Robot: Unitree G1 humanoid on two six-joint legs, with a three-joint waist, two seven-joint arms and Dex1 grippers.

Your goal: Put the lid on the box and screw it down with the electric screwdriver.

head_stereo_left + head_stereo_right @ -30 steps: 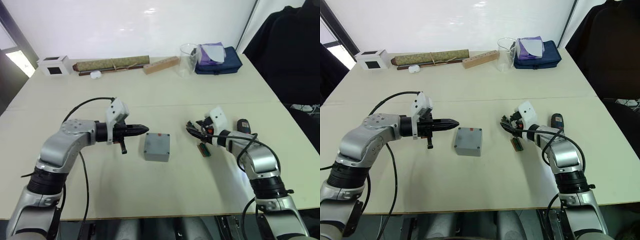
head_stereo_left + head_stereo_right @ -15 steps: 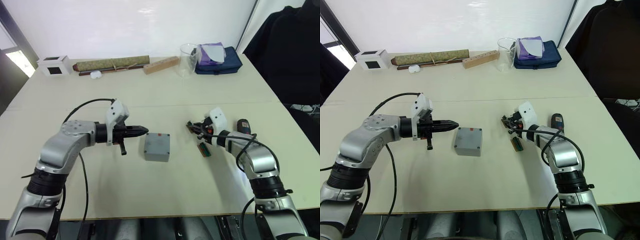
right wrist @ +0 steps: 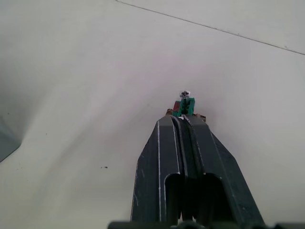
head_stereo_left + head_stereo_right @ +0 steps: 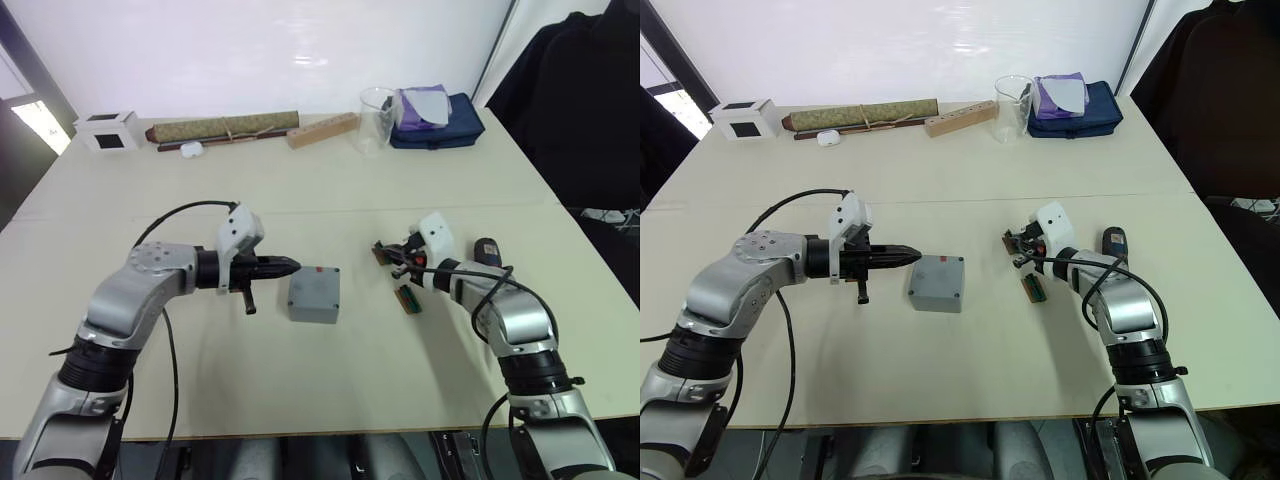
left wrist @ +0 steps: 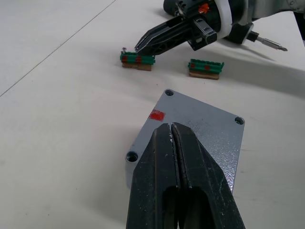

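Lid (image 4: 314,292) sits on the box at frame centre; my closed left gripper (image 4: 290,265) should press it while my closed right gripper (image 4: 395,259) fetches screws (image 5: 137,59).

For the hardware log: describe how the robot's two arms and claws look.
Both arms are silver-grey metal with rounded joints, black bands and loose black cables looping alongside. Each wrist carries a small white block. The left claw and right claw each have two long, tapered black fingers; the right one has a small orange-red spot near its base.
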